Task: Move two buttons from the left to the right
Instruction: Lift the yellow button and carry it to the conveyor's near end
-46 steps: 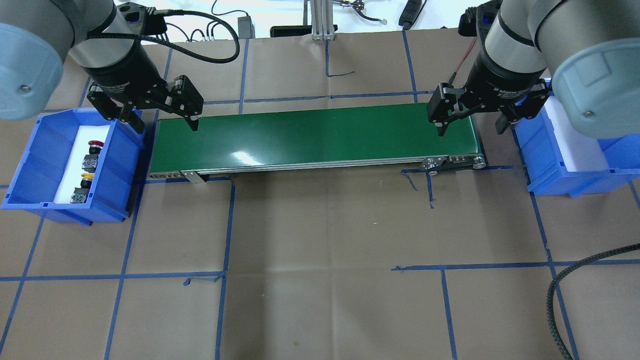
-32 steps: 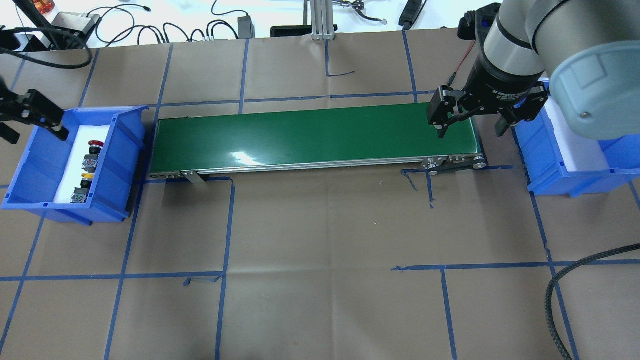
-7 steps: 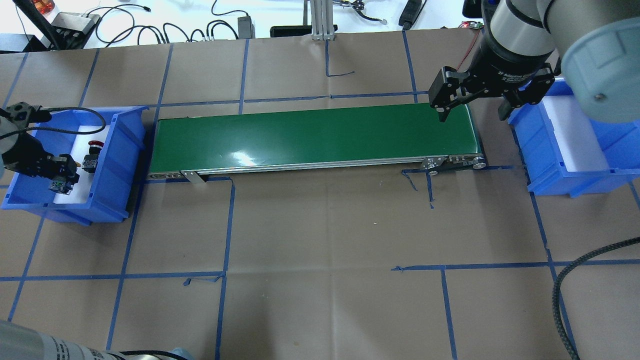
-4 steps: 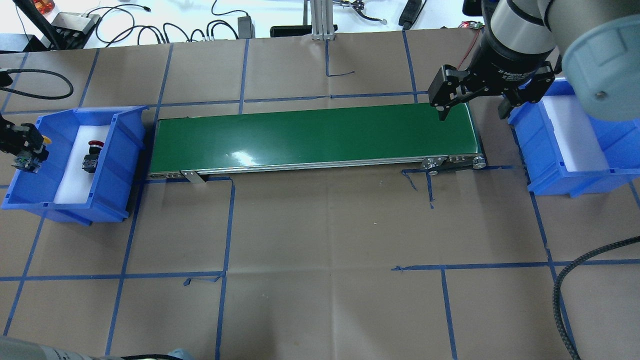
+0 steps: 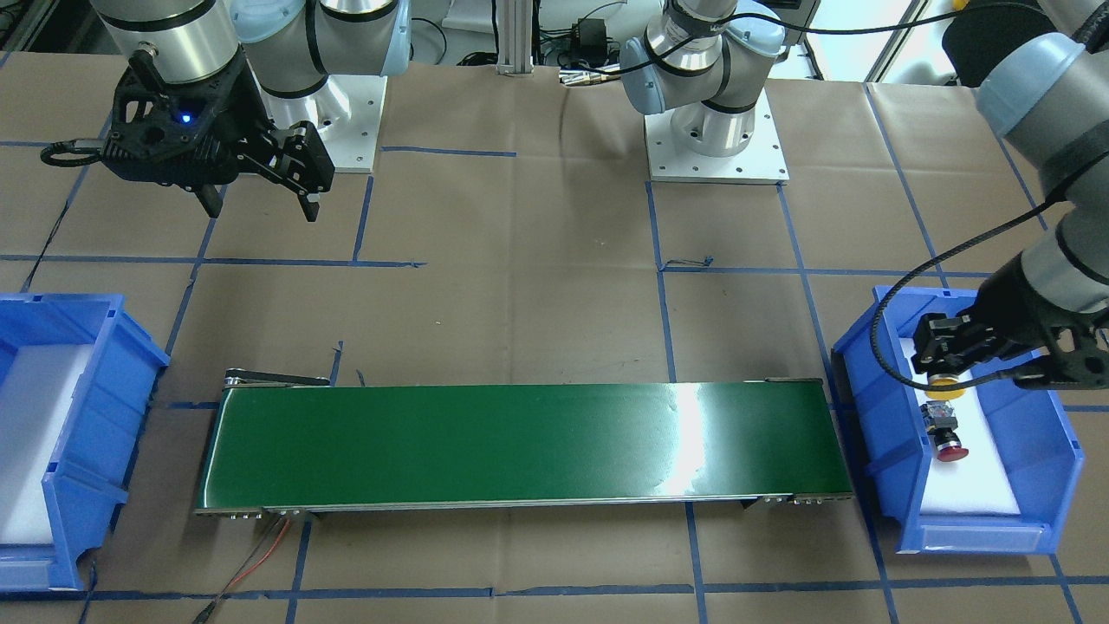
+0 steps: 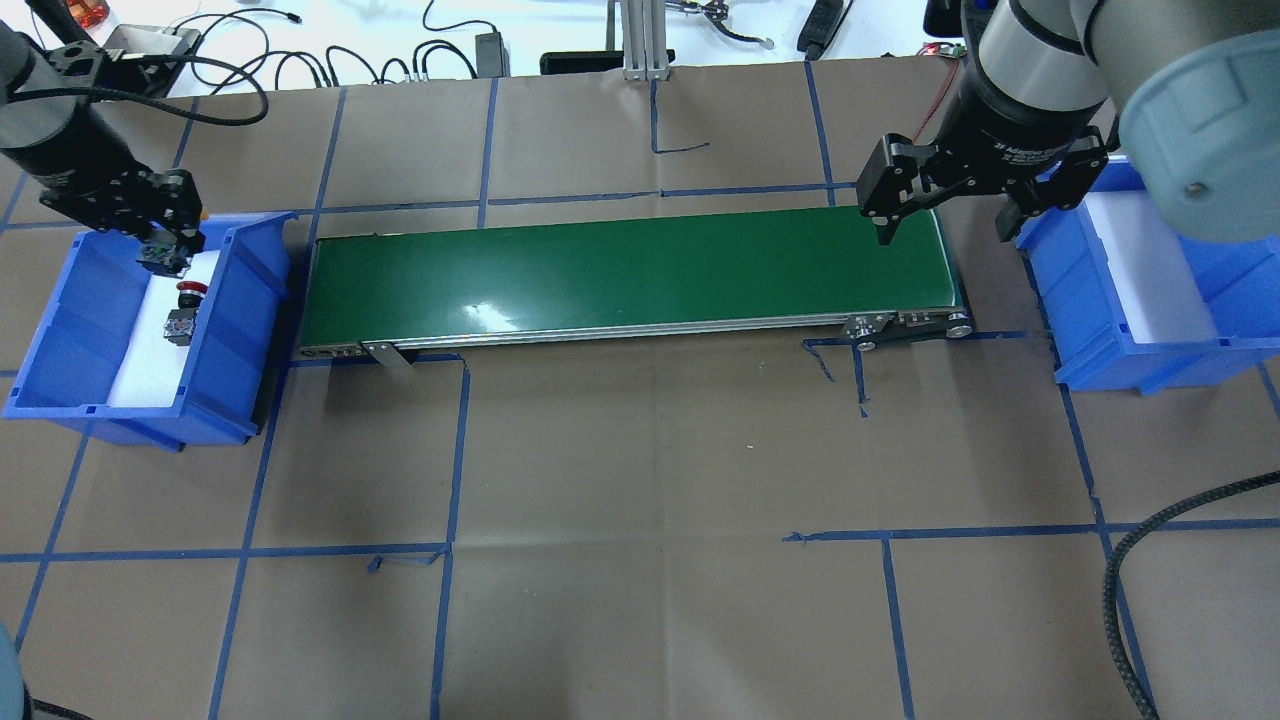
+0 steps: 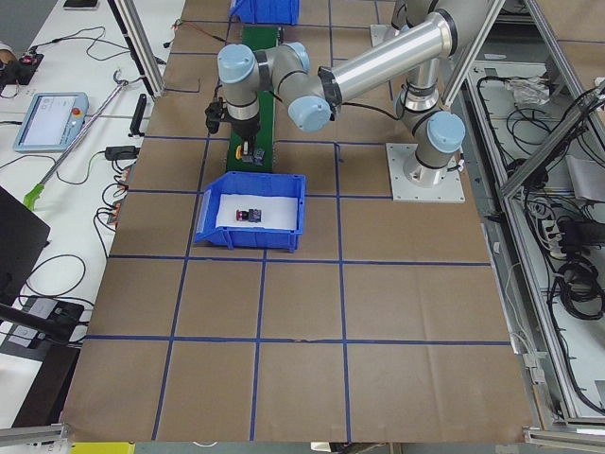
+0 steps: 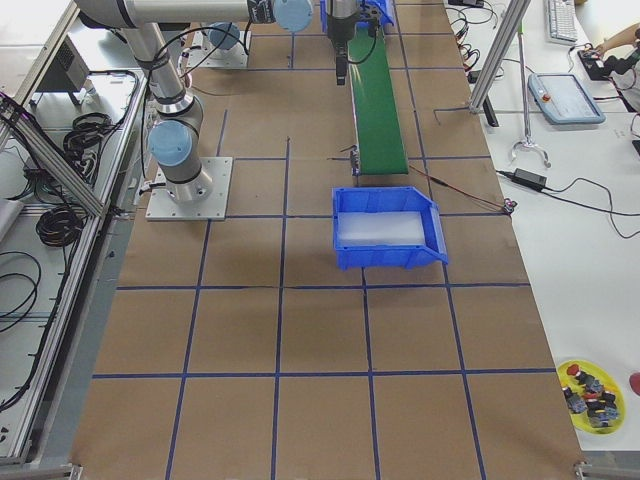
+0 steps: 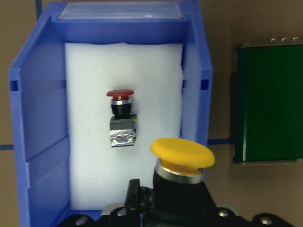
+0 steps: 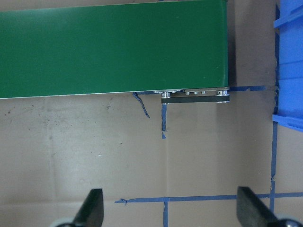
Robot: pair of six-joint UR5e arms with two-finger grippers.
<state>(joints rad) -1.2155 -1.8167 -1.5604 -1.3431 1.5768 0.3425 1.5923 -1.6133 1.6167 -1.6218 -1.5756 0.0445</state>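
Observation:
My left gripper (image 6: 160, 252) hangs over the far end of the left blue bin (image 6: 240, 330), shut on the yellow button (image 9: 182, 153). That button's mushroom cap also shows under the gripper (image 5: 943, 368) in the front view. The red button (image 6: 185, 308) lies on its side on the white foam in the same bin, just in front of the gripper and apart from it. My right gripper (image 6: 945, 237) hovers open over the table beside the right end of the green conveyor belt (image 6: 620, 270), with nothing between its fingers (image 10: 92, 208).
A second blue bin (image 6: 1090, 330) with a white foam liner sits right of the belt. Blue tape lines cross the brown paper table cover. Cables and equipment lie along the far edge. A black braided cable (image 6: 1130, 590) curves in at the near right.
The left gripper came to the bin, shut on the yellow button and lifted it, then carried it from the bin's left wall to its far end. The right gripper barely moved.

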